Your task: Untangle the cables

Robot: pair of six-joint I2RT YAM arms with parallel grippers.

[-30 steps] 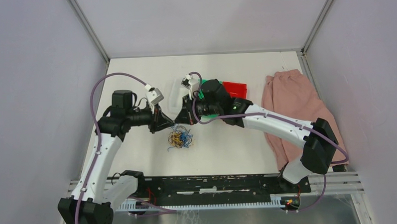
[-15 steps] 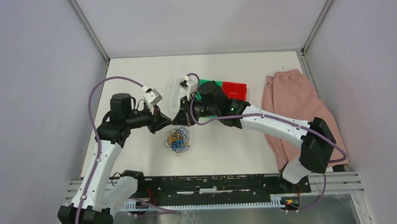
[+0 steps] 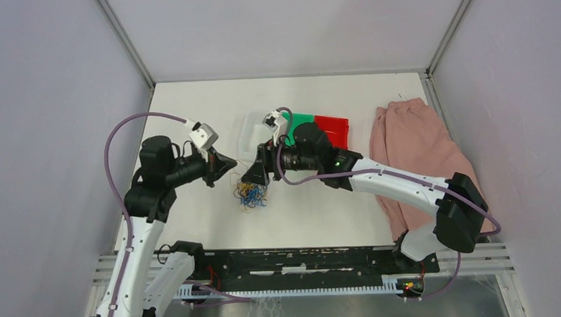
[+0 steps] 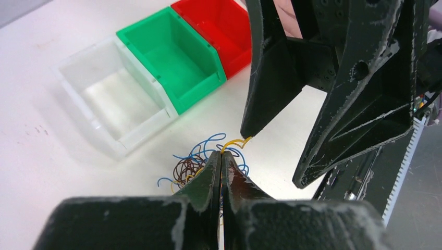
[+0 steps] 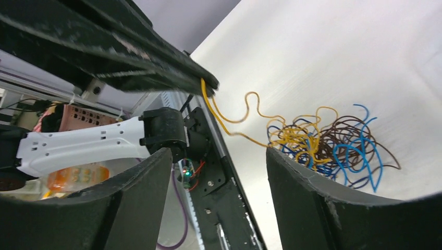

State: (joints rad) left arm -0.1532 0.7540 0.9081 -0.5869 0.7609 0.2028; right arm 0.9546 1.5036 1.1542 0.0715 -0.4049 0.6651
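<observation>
The cables (image 3: pixel 251 195) lie in a small tangle of blue, brown and yellow strands on the white table; they also show in the left wrist view (image 4: pixel 190 165) and the right wrist view (image 5: pixel 333 139). My left gripper (image 3: pixel 234 162) (image 4: pixel 220 155) (image 5: pixel 210 83) is up and left of the tangle, shut on one yellow strand (image 5: pixel 229 119) that runs taut-curly back into the tangle. My right gripper (image 3: pixel 252 177) (image 4: pixel 273 156) (image 5: pixel 219 153) hangs just above the tangle, open, with nothing between its fingers.
Three bins stand in a row behind the tangle: clear (image 3: pixel 247 135), green (image 3: pixel 303 122), red (image 3: pixel 333 127). A pink cloth (image 3: pixel 415 154) lies at the right. A black rail (image 3: pixel 302 260) runs along the near edge.
My right gripper has opened and let go, staying about where it was over the tangle. My left gripper has shut tight on the yellow strand and lifted a little.
</observation>
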